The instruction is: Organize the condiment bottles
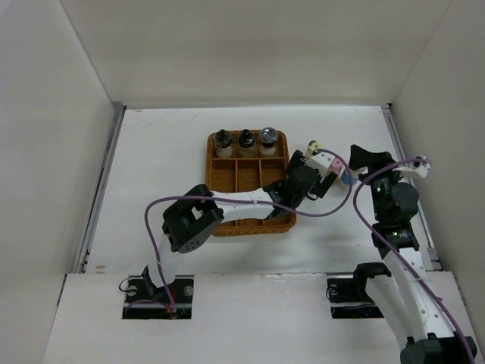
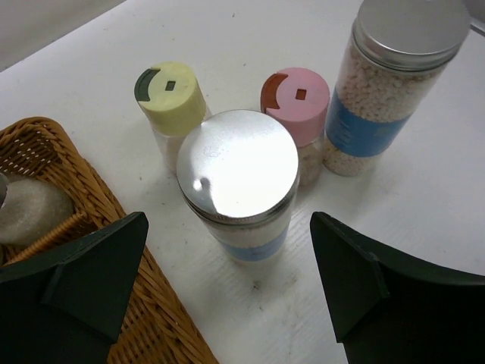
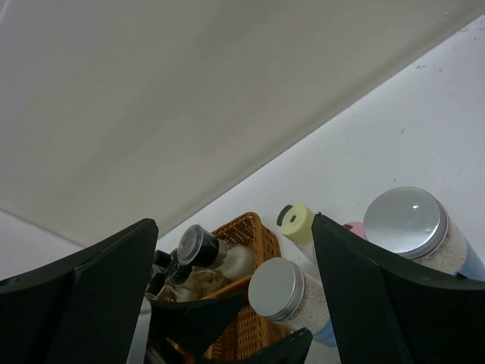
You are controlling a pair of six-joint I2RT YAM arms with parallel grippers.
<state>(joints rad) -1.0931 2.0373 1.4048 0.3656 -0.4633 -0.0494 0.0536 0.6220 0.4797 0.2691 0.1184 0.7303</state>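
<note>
The left gripper (image 2: 227,218) has its jaws spread wide and clamped on nothing. In its wrist view, a silver-capped jar (image 2: 236,163) with a blue band and pale grains inside stands upright in line with the gap. Bare table (image 2: 227,45) shows between the jar and each finger, so neither finger touches it. This jar stands just beside the right-hand edge of the wicker tray (image 2: 91,182), outside it. Beyond the jar, and about as near the tray, is a yellow-capped shaker (image 2: 170,95), close behind the jar's lid. A pink-capped shaker (image 2: 297,102) stands a little farther from the tray, next to the yellow one. The tall jar (image 2: 394,83), silver-lidded and blue-banded, is the farthest of the four from the tray and stands close against the pink shaker, though whether they touch cannot be told. All four are upright on the table. The left arm (image 1: 242,199) lies across the tray's near right part to reach this cluster. Inside the tray, three bottles (image 1: 246,141) fill the far row, one to a compartment, two dark-capped and one silver-capped at the tray's right end. The right gripper (image 3: 234,220) also has its jaws far apart and holds nothing. It hangs on the side of the cluster away from the tray, and its camera looks back across the bottles toward the tray.
</note>
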